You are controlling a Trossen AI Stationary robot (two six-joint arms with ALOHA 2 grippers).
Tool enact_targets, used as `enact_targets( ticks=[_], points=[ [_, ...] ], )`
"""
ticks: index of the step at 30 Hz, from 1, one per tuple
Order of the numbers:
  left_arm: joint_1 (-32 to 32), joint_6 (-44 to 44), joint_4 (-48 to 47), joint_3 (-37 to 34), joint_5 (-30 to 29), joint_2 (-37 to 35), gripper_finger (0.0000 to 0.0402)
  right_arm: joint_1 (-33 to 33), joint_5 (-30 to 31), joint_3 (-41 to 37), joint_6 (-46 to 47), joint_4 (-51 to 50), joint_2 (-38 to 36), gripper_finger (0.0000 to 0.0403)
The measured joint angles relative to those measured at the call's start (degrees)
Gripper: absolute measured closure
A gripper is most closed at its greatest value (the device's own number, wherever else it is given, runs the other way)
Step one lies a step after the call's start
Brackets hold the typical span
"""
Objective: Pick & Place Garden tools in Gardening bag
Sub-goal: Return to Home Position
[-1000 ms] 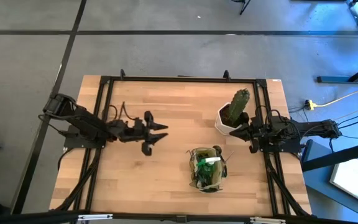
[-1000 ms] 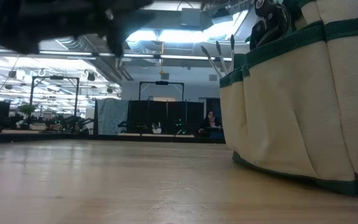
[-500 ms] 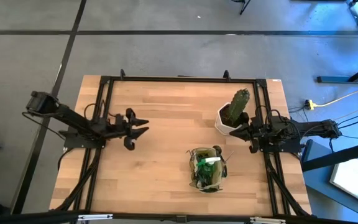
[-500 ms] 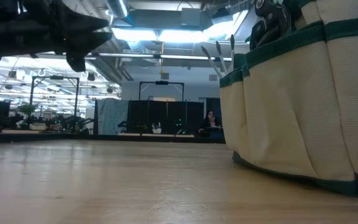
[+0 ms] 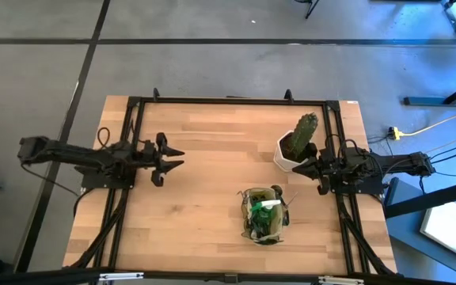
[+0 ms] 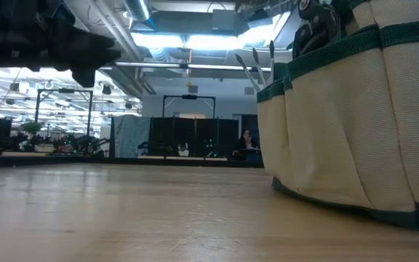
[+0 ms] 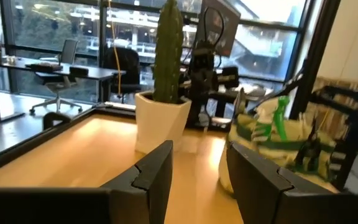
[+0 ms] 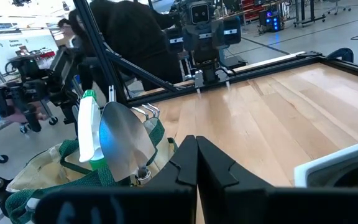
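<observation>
The gardening bag (image 5: 264, 215) stands on the table's near right part, also seen at close range (image 6: 362, 124). Garden tools stick up out of it: a green spray bottle (image 8: 89, 124), a silver trowel (image 8: 126, 140) and black pruning shears (image 6: 315, 25). My left gripper (image 5: 179, 157) hovers level over the table's left part, well left of the bag, open with nothing between its fingers (image 7: 157, 171). My right gripper (image 5: 301, 168) is shut and empty at the right edge, between the bag and the cactus pot (image 5: 298, 146).
A tall cactus in a white pot (image 7: 160, 121) stands at the far right, close to my right gripper. Bare wooden tabletop (image 5: 212, 190) lies between the left gripper and the bag. A black frame rail (image 5: 228, 100) runs around the table's edges.
My left gripper has drawn back from the table's middle toward its left edge, sinking a little and staying roughly level. Its fingers keep the same gap and carry nothing. The bag and its tools have stayed where they were.
</observation>
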Motion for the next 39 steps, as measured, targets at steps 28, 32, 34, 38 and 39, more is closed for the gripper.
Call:
enact_targets(
  ticks=[28,32,34,38,39],
  points=[
    [6.18,5.71,-36.34,0.02,3.40,-31.38,0.0256,0.00,0.02,0.01,-0.11,-0.02,0.00,0.0402],
    [6.02,6.03,-36.31,0.02,3.68,-31.39,0.0256,0.00,0.02,0.02,-0.11,-0.04,0.00,0.0402],
    [5.90,6.07,-36.30,0.02,3.57,-31.39,0.0256,0.00,0.04,0.02,-0.10,-0.02,0.00,0.0402],
    [5.90,6.07,-36.28,0.02,3.41,-31.40,0.0256,0.00,0.02,0.02,-0.08,-0.04,0.00,0.0402],
    [5.90,6.07,-36.28,0.02,3.37,-31.40,0.0256,0.00,0.02,0.02,-0.08,-0.04,0.00,0.0402]
  ],
)
